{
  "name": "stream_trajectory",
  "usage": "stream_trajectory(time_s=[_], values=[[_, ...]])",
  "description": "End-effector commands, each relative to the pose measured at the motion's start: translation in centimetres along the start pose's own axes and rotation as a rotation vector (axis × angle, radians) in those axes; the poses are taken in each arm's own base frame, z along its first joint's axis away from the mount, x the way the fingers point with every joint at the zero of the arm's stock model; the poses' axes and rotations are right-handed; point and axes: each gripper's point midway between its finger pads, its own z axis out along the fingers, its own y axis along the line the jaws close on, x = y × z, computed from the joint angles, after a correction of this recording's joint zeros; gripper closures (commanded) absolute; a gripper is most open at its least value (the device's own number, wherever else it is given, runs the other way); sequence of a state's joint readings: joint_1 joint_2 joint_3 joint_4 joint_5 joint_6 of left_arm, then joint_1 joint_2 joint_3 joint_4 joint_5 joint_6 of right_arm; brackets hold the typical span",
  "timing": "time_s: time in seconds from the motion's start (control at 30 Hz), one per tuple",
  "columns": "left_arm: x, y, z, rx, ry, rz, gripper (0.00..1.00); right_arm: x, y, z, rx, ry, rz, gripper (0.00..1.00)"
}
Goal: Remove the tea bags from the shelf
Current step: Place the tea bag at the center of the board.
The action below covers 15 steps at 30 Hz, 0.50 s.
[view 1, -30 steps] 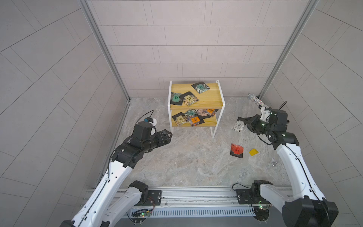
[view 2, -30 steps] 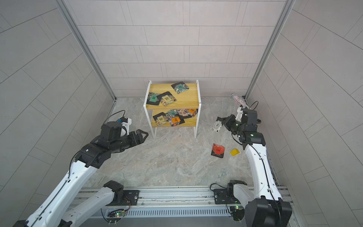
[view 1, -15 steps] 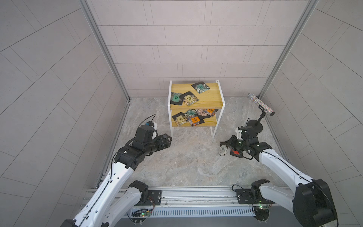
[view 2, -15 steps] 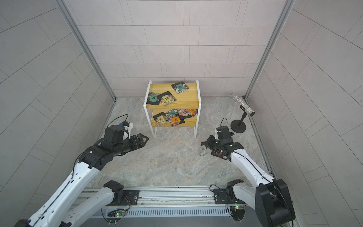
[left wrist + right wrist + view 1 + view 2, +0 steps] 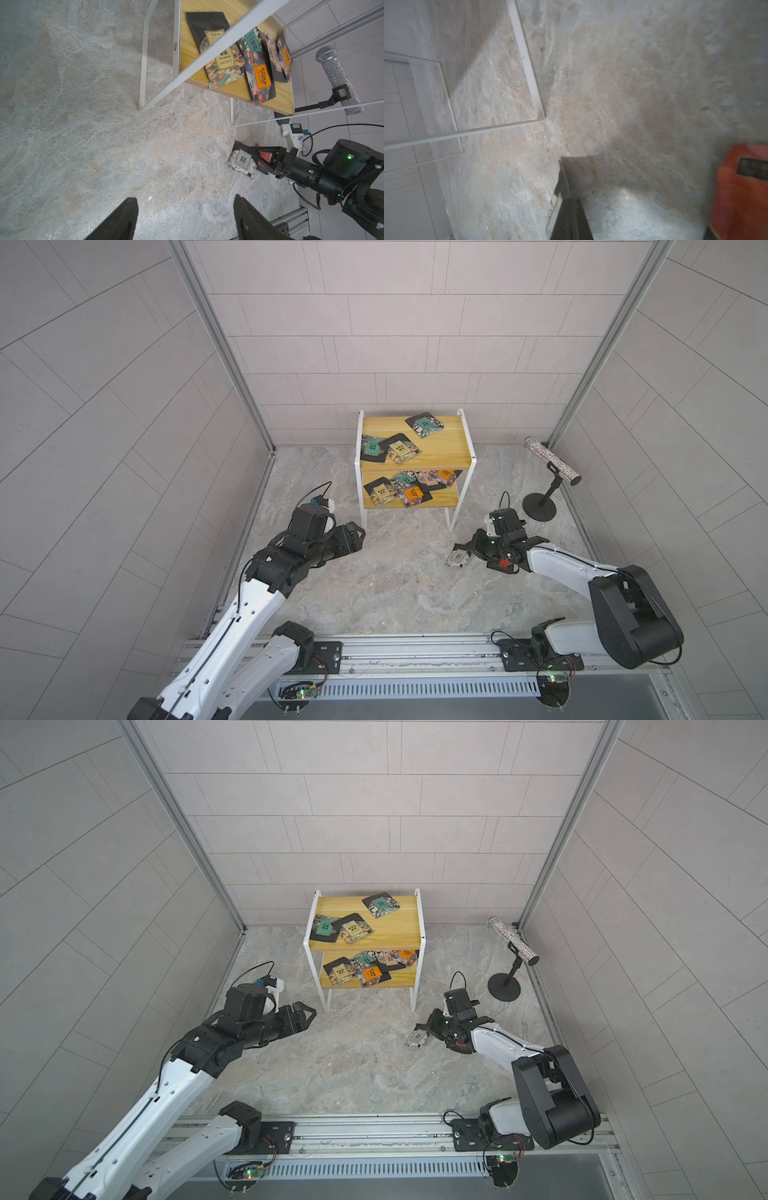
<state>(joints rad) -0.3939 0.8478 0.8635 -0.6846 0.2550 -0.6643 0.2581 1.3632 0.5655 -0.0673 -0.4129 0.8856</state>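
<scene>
My right gripper [image 5: 465, 552] pinched on a white-labelled tea bag [image 5: 456, 561], black-edged, pale print, low at the floor [image 5: 395, 580] near the shelf [image 5: 449, 448], my left gripper [image 5: 358, 536] spread, empty, other busy-printed tea bags [image 5: 411, 492] across both tiers.

Tea bags [image 5: 401, 450] on both boards of shelf [image 5: 449, 448], tube [image 5: 550, 460] on stand [image 5: 539, 507] right of it

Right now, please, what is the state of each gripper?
Left gripper: open, holding nothing.
Right gripper: closed on a white-labelled tea bag.
</scene>
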Motion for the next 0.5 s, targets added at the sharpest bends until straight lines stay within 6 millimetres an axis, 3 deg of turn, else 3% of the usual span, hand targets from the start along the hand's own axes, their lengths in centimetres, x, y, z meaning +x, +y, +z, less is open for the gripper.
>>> stream_trajectory(time_s=[0.0,0.13,0.47], values=[[-0.3,0.0,0.2,-0.004,-0.013,0.019,0.2,-0.2,-1.1,0.3,0.052,-0.022,-0.039,1.0],[-0.4,0.0,0.5,-0.009,-0.008,0.021,0.2,0.1,-1.9,0.4,0.087,-0.013,-0.062,0.95],[-0.7,-0.1,0.8,-0.014,-0.009,0.023,0.2,-0.1,-2.2,-1.3,0.142,-0.021,-0.143,0.66]])
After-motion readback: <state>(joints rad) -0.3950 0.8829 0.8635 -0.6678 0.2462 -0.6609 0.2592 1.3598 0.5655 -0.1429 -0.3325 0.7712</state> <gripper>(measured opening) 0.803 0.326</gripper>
